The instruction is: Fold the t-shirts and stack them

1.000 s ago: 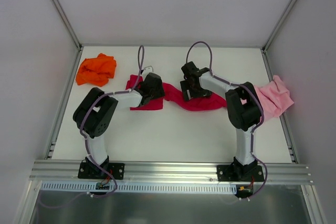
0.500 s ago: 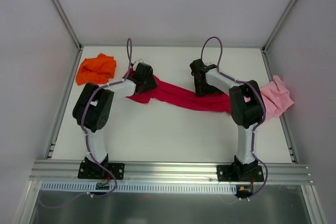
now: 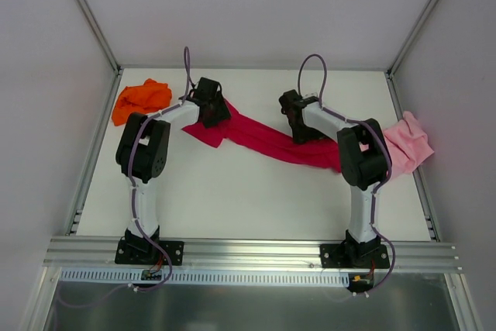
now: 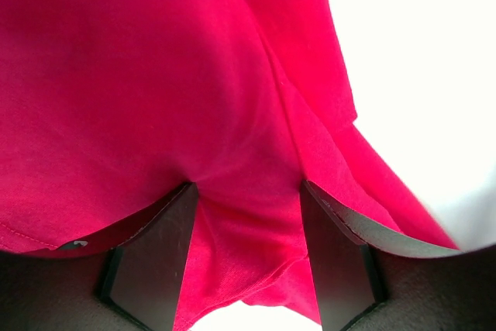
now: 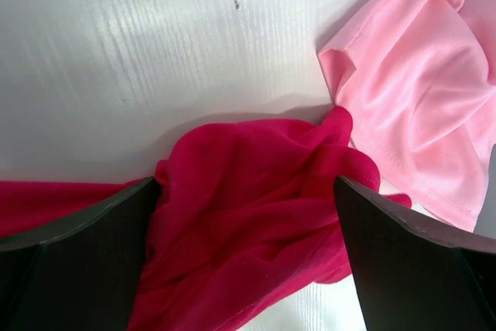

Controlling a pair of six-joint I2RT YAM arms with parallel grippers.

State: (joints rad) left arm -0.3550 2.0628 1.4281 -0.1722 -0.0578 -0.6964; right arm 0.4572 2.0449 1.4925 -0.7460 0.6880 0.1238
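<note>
The crimson red t-shirt [image 3: 263,141] lies stretched in a long band from upper left to lower right across the table. My left gripper [image 3: 211,110] is part open at its left end; in the left wrist view [image 4: 248,191] red cloth [image 4: 155,75] is bunched between the fingers. My right gripper [image 3: 298,125] is open over the shirt's right part; in the right wrist view [image 5: 244,184] the jaws stand wide apart around rumpled red cloth [image 5: 248,215]. The orange t-shirt [image 3: 143,100] lies crumpled at the back left. The pale pink t-shirt [image 3: 407,145] lies crumpled at the right edge and touches the red one [image 5: 418,75].
White table [image 3: 248,199] enclosed by grey walls, with metal frame rails along the left, right and near edges. Both arm bases sit at the near edge.
My left gripper has moved back and left with the red shirt's end, pulling it into a straighter band. My right gripper shifted slightly right.
</note>
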